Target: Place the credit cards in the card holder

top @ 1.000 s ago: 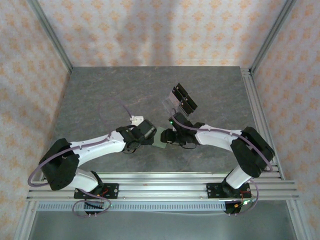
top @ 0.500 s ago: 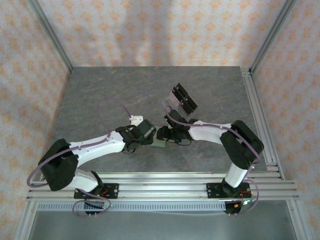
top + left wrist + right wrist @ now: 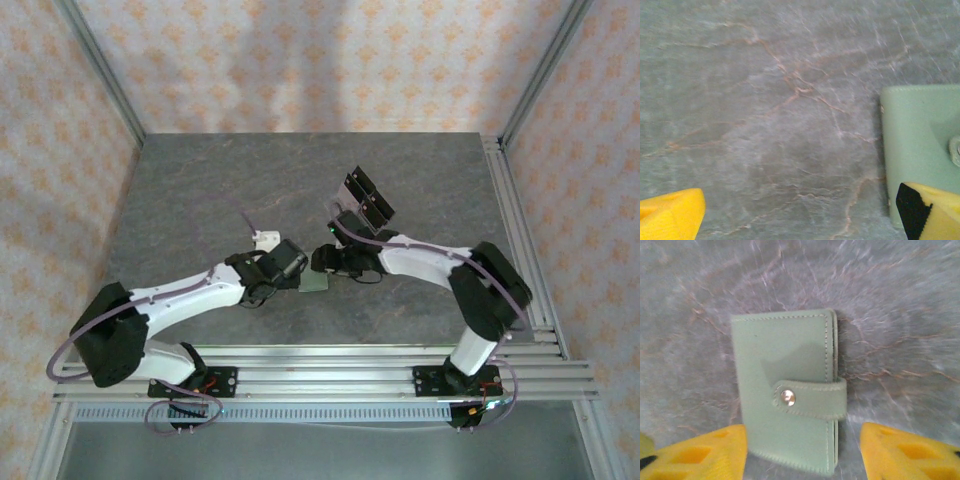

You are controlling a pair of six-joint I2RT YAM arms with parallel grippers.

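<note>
Card holder lies flat on the table, snap tab fastened. Right gripper straddles one end of it, fingers apart, gripping nothing. Left gripper is spread wide, one finger over its corner. Acrylic rack stands just beyond it. Looks light and soft, likely to slide. I'd pinch the long edges, then peel the tab.

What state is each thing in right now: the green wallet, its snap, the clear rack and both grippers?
card holder: folded shut, lying flat on the table.
snap tab: fastened across the opening edge.
left gripper: open, holding nothing.
right gripper: open, jaws either side of the card holder, not clamping it.
acrylic rack: standing tilted; contents too small to tell.
</note>
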